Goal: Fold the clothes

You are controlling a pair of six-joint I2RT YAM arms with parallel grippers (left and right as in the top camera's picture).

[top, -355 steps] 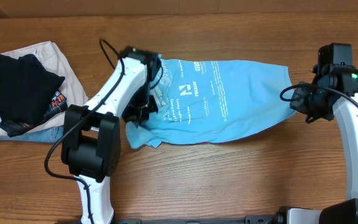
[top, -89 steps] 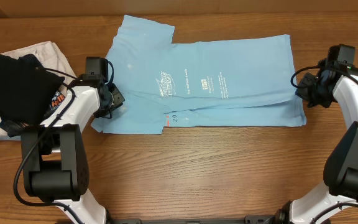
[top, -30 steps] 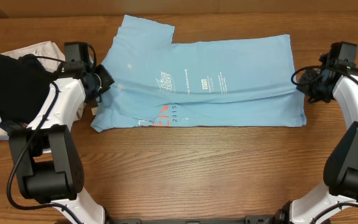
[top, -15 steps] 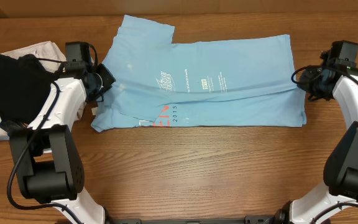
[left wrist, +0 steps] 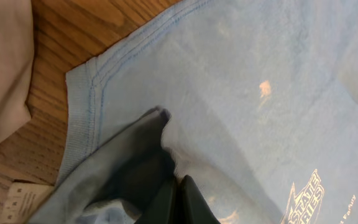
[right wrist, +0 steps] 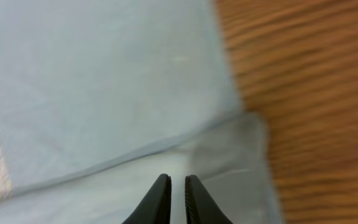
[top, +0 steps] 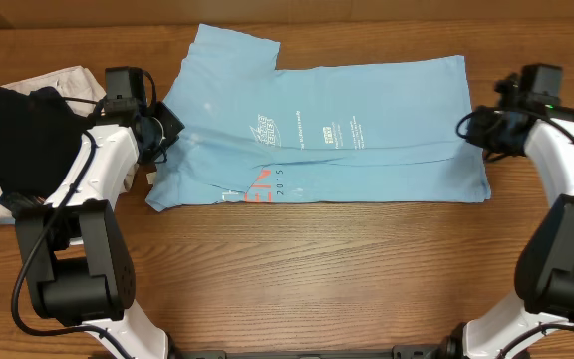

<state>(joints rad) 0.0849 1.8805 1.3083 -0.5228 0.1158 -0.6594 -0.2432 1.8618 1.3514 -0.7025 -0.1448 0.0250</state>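
The sky-blue T-shirt (top: 367, 100) lies spread across the table's far half, its lower edge folded up, with white and orange-red lettering near the middle. My left gripper (top: 164, 137) is at the shirt's left edge. In the left wrist view it (left wrist: 178, 186) is shut, and the blue cloth (left wrist: 278, 93) is bunched and raised at its tips. My right gripper (top: 474, 130) hovers over the shirt's right edge. In the right wrist view its jaws (right wrist: 178, 183) stand a narrow gap apart above the cloth (right wrist: 92, 74), with nothing between them.
A black garment with an orange graphic (top: 23, 140) lies on a beige garment (top: 78, 85) at the far left, close to my left arm. The beige cloth (left wrist: 2, 68) and a white tag (left wrist: 20, 199) show in the left wrist view. Bare wood (top: 317, 269) lies in front.
My right gripper has moved left, from beside the shirt's right edge to over it. The left arm and the shirt have stayed still over the last second.
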